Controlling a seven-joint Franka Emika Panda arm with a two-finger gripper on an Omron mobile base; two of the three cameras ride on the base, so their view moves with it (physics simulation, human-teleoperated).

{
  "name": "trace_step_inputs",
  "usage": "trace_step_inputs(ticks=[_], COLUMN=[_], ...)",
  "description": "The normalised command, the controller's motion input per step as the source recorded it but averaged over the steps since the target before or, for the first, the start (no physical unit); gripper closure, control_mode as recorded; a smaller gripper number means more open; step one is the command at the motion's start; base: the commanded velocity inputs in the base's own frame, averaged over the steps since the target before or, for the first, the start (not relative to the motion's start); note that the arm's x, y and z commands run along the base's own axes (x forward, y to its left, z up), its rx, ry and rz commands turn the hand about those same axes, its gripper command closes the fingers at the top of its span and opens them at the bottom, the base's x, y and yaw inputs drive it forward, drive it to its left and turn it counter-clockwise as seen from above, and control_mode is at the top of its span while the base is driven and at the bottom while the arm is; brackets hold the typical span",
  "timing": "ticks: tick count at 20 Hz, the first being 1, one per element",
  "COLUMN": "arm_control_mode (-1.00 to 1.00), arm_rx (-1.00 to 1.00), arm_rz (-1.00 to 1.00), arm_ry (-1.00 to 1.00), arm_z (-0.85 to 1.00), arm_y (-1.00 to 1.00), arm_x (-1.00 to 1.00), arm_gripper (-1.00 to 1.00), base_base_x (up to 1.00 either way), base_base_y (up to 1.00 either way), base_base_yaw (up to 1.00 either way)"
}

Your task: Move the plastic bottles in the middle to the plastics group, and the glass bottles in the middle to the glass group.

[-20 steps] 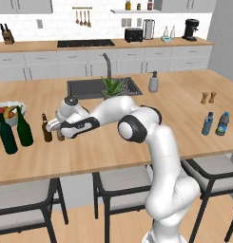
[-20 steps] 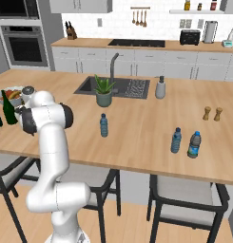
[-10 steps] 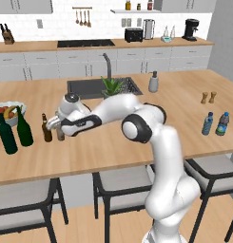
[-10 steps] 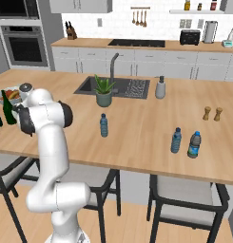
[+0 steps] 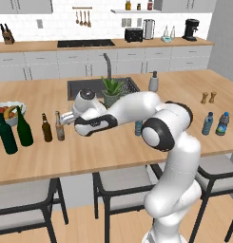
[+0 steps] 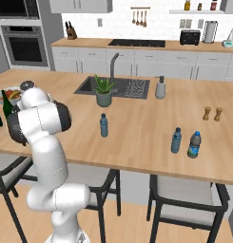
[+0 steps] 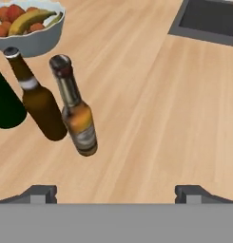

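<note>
The two brown glass bottles stand side by side on the island counter: the dark brown one (image 5: 46,128) (image 7: 39,104) and the paler amber one with a label (image 5: 59,126) (image 7: 79,118). My gripper (image 5: 65,118) (image 7: 116,194) is open just right of the amber bottle, with nothing between its fingertips (image 7: 39,193). Left of the brown bottles stand two tall green wine bottles (image 5: 7,135) (image 5: 24,127). The small light-blue plastic bottle (image 6: 104,125) (image 5: 138,128) stands mid-counter, partly behind my arm in the left base view. Two blue plastic bottles (image 5: 208,123) (image 5: 223,123) stand at the far right.
A fruit bowl (image 5: 8,111) (image 7: 27,45) sits behind the wine bottles. The sink (image 5: 101,88) and a potted plant (image 5: 111,92) lie behind my arm. A soap dispenser (image 5: 153,81) and salt and pepper shakers (image 5: 208,98) stand further right. Stools line the near edge.
The jaws have opened a little wider, and the hand has drawn back slightly to the right of the amber bottle, which stands free.
</note>
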Motion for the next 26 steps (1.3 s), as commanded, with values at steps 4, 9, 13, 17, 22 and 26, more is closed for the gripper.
trace_step_inputs(ticks=[4, 9, 13, 17, 22, 26], arm_control_mode=[-1.0, -1.0, -1.0, -1.0, -1.0, -1.0], arm_rx=[0.0, 0.0, 0.01, 0.12, 0.14, 0.12], arm_rz=[-0.26, -0.26, -0.27, -0.29, -0.26, -0.18], arm_ry=[0.03, 0.1, 0.09, 0.03, 0.0, 0.05], arm_z=[0.31, 0.16, 0.16, 0.08, 0.0, 0.0], arm_y=[-0.85, -1.0, -1.0, -1.0, -1.0, -1.0], arm_x=[-0.11, -0.1, -0.04, -0.14, -0.28, -0.33], arm_gripper=[-1.0, -1.0, -1.0, -1.0, -1.0, -1.0], base_base_x=[0.0, 0.0, 0.0, 0.0, 0.0, 0.0], base_base_y=[0.0, 0.0, 0.0, 0.0, 0.0, 0.0], base_base_yaw=[0.0, 0.0, 0.0, 0.0, 0.0, 0.0])
